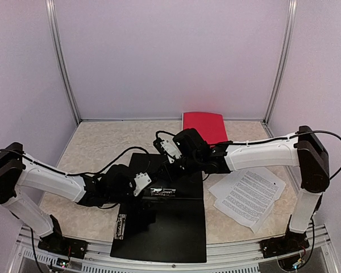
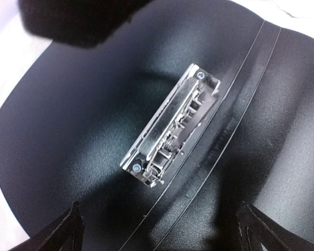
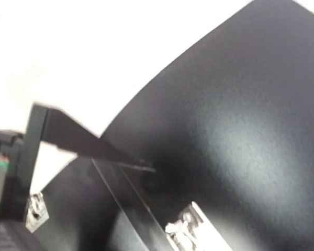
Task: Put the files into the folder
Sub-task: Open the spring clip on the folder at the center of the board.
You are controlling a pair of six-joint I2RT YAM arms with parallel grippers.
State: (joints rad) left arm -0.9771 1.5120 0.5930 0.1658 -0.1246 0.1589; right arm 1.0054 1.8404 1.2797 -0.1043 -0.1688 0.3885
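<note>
Black folder lies open on the counter, its clip bare. Left fingers hover released over it, grasping nothing. The files sit outside, just right of the folder. Right fingers are at the far cover, and I can't tell their grip. Should that cover slip, it could flop shut before any sheet goes in.

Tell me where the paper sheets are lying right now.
In the top view, the paper sheets lie on the right side of the table, just right of the black folder and nearer the arms' bases than the red folder.
</note>
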